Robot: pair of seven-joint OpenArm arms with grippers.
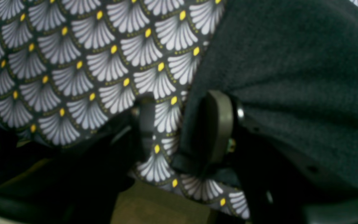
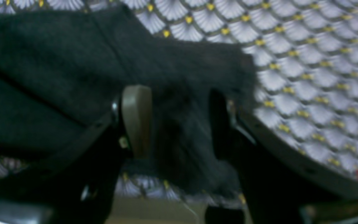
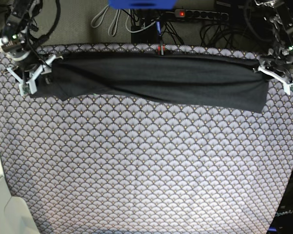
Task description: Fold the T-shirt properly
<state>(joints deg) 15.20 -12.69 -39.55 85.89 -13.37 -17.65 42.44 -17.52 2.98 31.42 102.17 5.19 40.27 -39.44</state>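
Note:
The T-shirt (image 3: 156,78) lies as a long dark band across the far part of the table, folded lengthwise. At its end on the left of the base view, my right gripper (image 3: 31,80) stands over the shirt's corner. In the right wrist view the jaws of the right gripper (image 2: 179,124) are wide apart, with blurred dark shirt fabric (image 2: 182,102) between them. At the other end, my left gripper (image 3: 278,78) sits at the shirt's edge. The left gripper (image 1: 180,124) is open, its pad (image 1: 218,124) against the T-shirt (image 1: 291,77), with patterned cloth showing between the fingers.
A grey scallop-print cloth (image 3: 146,165) covers the whole table. Behind the far edge lie a power strip (image 3: 200,14), cables (image 3: 107,22) and a blue object (image 3: 141,4). A white surface (image 3: 2,204) borders the near left corner.

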